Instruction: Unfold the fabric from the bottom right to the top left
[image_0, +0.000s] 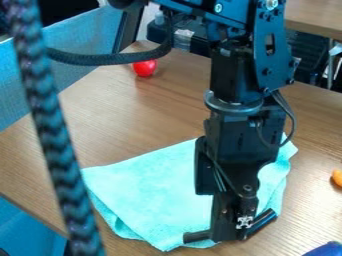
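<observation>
One turquoise cloth (150, 187), folded, soft-textured, lower edges layered | fingers (261, 223) spread apart, at near edge

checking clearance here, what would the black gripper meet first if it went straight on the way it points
The black gripper points down, so probably the near edge of the turquoise fabric, with the brown wooden table under it; one view leaves any gap unclear.

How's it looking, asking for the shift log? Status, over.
Hand at near edge of cloth. Cloth folded, layers showing at left. Red ball and orange object clear of it.
</observation>
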